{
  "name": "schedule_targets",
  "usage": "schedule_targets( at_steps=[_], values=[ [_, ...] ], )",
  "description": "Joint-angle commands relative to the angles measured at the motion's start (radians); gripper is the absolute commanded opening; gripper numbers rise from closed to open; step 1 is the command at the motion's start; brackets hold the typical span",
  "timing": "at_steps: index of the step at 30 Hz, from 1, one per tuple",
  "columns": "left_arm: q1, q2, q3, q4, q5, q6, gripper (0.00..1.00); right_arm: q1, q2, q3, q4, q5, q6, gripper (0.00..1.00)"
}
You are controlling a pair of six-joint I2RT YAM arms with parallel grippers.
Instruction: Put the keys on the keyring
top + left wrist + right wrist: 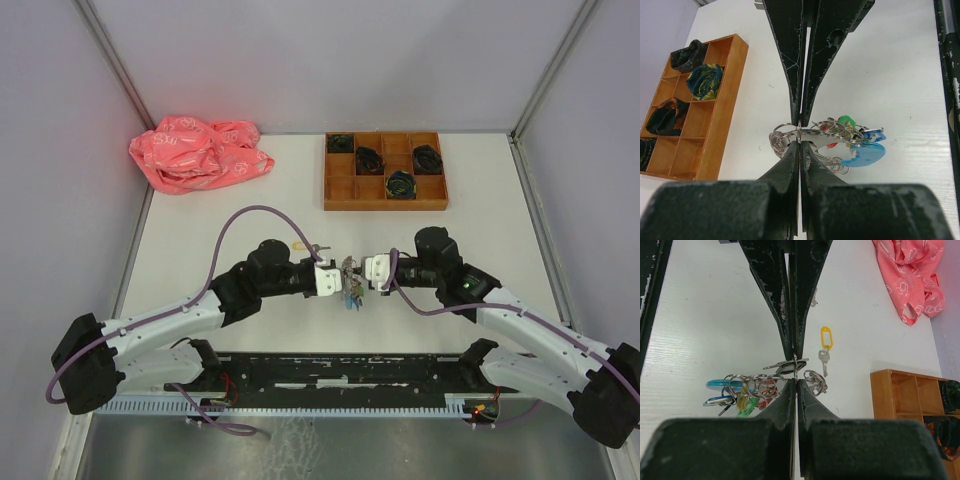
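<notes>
Top external view shows you both arms meeting at the middle of the white table (250, 215). The left gripper (333, 280) and the right gripper (366, 268) point at each other, tip to tip. The keyring (351, 281) sits right between them.

Look at the left wrist view. The left gripper (799, 145) has its fingers squeezed almost together, with only a thin slit. The right gripper (801, 120) comes in from the other side, and its fingers are squeezed tight too. Both sets of tips pinch a thin wire ring of the keyring (832, 132). Most of the bunch spreads to the right of the tips, with its light-blue part (866, 152) at the far end. One small loop sticks out to the left.

In the right wrist view, the keyring (750, 386) spreads to the left of the right gripper (796, 382). A small flat metal piece lies across the tips, but you cannot tell if it is a key.

One key with a yellow tag (825, 342) lies flat on the table, just past the tips and not touching them. A pink bag (198, 153) and a wooden tray (385, 204) sit far back.
</notes>
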Motion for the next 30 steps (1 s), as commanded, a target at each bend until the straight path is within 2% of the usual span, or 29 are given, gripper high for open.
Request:
schedule_targets(
  at_steps=[1, 8, 17, 24, 30],
  values=[
    [-0.006, 0.010, 0.018, 0.057, 0.029, -0.046, 0.03, 0.011, -0.012, 0.021, 0.115, -0.036, 0.005, 0.01],
    [0.008, 0.032, 0.043, -0.010, 0.063, -0.097, 0.03, 0.011, -0.045, -0.013, 0.159, -0.042, 0.002, 0.01],
    [0.127, 0.054, 0.068, -0.017, 0.293, -0.213, 0.03, 0.009, -0.072, -0.061, 0.237, -0.064, 0.042, 0.01],
    [0.165, 0.076, 0.078, -0.038, 0.393, -0.295, 0.03, 0.003, -0.079, -0.124, 0.414, -0.064, 0.152, 0.01],
    [0.191, 0.073, 0.044, 0.043, 0.422, -0.439, 0.03, 0.001, -0.065, -0.161, 0.575, -0.077, 0.266, 0.01]
  ],
)
